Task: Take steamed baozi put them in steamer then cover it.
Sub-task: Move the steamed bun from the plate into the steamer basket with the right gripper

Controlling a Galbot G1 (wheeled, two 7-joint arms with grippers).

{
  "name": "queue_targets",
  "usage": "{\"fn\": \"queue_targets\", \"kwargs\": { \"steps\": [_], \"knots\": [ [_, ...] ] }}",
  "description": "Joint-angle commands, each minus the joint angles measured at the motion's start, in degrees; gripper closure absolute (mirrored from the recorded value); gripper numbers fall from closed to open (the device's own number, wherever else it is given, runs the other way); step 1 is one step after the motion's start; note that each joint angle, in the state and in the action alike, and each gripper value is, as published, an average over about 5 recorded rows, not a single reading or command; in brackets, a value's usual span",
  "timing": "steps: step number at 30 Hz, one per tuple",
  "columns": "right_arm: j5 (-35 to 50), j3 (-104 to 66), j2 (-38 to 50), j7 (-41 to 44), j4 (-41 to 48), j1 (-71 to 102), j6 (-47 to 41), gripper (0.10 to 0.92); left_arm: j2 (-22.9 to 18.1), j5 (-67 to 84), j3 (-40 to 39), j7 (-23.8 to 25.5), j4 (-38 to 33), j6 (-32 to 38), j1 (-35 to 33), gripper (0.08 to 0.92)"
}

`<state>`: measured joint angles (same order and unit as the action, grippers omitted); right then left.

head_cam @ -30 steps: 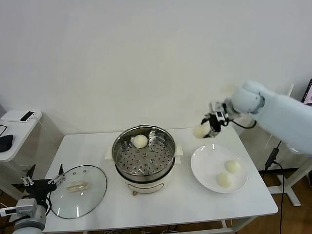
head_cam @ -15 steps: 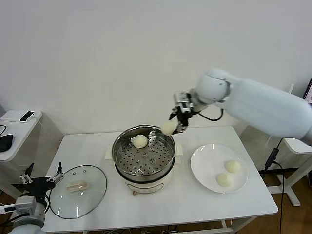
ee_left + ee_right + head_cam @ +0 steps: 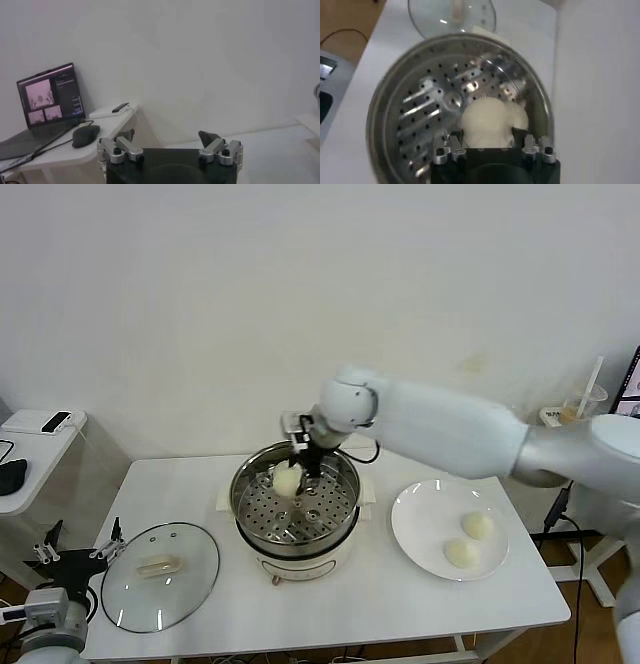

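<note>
While a second ago it hung beside the white plate [image 3: 412,536], the right gripper [image 3: 303,459] now hovers over the shiny steel steamer [image 3: 296,506] — jaws clamped on a cream-white baozi [image 3: 490,121], release next; left gripper [image 3: 170,148] parked, jaws apart.

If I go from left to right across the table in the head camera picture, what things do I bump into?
left gripper → glass lid → steamer, where the right gripper holds a baozi → white plate with two baozi
</note>
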<state>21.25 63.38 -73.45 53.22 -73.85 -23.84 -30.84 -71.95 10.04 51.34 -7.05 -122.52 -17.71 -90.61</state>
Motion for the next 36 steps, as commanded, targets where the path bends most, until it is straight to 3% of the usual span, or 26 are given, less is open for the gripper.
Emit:
{"fn": "queue_targets", "kwargs": {
  "steps": [1,17,26,36],
  "knots": [
    [0.5,0.3,-7.7,-1.6,5.0,2.8,-1.0,0.397,-0.1,-0.1,0.2,0.0,0.0,0.1,0.0,0.177],
    [-0.5,0.9,-8.1,-3.5,6.5,4.6,-2.4,0.387,-0.2,-0.1,0.1,0.1,0.4,0.2,0.3,0.177],
    [-0.6,0.1,-5.7,-1.0,4.9,2.9,-0.6,0.216,-0.4,-0.2,-0.3,0.1,0.5,0.2,0.5,0.177],
    [-4.9,0.0,4.9,8.6,-2.0,-6.8,4.7,0.202,-0.3,-0.1,-0.7,0.1,0.3,0.1,0.7,0.177]
  ]
}}
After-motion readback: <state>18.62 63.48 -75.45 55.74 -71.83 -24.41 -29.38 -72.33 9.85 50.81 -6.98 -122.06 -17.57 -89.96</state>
